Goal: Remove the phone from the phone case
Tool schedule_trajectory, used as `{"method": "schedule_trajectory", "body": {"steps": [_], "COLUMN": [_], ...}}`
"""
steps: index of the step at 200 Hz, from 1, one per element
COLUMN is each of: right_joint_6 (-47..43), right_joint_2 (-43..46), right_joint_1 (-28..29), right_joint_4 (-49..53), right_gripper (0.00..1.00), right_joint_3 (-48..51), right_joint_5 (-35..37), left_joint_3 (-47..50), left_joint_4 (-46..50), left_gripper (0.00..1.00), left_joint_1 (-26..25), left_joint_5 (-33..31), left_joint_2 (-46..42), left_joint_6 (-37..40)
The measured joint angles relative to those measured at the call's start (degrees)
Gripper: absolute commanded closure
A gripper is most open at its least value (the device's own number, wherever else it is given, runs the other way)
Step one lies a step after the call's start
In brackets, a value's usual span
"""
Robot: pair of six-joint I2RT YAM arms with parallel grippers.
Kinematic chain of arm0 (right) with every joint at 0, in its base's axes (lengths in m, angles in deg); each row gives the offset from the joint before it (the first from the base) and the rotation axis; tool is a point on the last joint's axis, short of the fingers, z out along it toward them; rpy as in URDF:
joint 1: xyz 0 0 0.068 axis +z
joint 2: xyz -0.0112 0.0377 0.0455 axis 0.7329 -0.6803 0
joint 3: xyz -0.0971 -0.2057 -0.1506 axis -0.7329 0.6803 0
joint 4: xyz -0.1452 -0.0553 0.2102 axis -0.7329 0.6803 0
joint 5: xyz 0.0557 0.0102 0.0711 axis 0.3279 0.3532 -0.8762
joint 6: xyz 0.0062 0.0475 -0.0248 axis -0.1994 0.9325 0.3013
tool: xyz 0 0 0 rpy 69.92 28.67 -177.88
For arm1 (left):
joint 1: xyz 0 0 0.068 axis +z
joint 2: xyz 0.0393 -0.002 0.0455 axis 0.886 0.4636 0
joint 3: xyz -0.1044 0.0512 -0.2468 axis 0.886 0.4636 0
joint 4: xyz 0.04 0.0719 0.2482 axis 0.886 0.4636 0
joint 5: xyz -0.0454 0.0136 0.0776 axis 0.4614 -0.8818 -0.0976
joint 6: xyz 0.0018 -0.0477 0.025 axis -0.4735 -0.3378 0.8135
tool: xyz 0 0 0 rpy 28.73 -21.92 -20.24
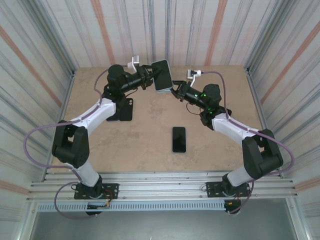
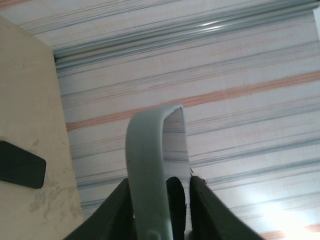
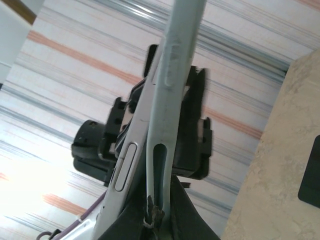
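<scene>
Phone case (image 1: 163, 75) aloft at the rear, phone (image 1: 179, 139) flat on the tabletop (image 1: 145, 150): pinch your right gripper (image 1: 174, 90) firmly on the case edge; whether the left gripper (image 1: 151, 75), straddling the rim, grips cannot be told.

You're getting nice soft, even light in the top view, and shadows on the table (image 1: 150, 145) are coming out faint. Your wrist cams are struggling though: the striped wall (image 2: 240, 75) is blowing out to white at the left cam's lower right and the right cam's lower left, and the pale case (image 2: 147, 165) is sitting so close it's going soft in both.
</scene>
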Motion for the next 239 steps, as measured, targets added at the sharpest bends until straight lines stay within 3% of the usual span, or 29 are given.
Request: {"method": "schedule_trajectory", "body": {"steps": [39, 81, 122, 157, 239], "right_joint_6": [0.1, -1.0, -4.6, -6.4, -9.8], "right_joint_2": [0.0, 0.0, 0.0, 0.0, -0.3], "right_joint_1": [0.1, 0.2, 1.0, 2.4, 4.7], "right_joint_4": [-1.1, -0.1, 3.1, 4.8, 4.8], "right_gripper": [0.98, 0.98, 0.98, 0.97, 0.98], "right_joint_3": [0.3, 1.0, 1.4, 1.4, 1.4], "right_joint_5": [0.2, 3.8, 11.7, 17.6, 21.1], "left_joint_3": [-1.1, -0.4, 6.4, 10.2, 10.1], "left_joint_4": [3.2, 10.6, 17.2, 19.6, 18.7], "left_gripper": [0.36, 0.29, 0.30, 0.34, 0.45], "left_joint_1": [0.0, 0.1, -0.7, -5.5, -9.8], "left_joint_5": [0.2, -1.5, -7.8, -13.0, -15.5], "left_joint_2": [0.0, -2.4, -11.7, -17.9, -16.7], "left_joint_6": [1.2, 2.3, -0.9, -7.9, -16.4]}}
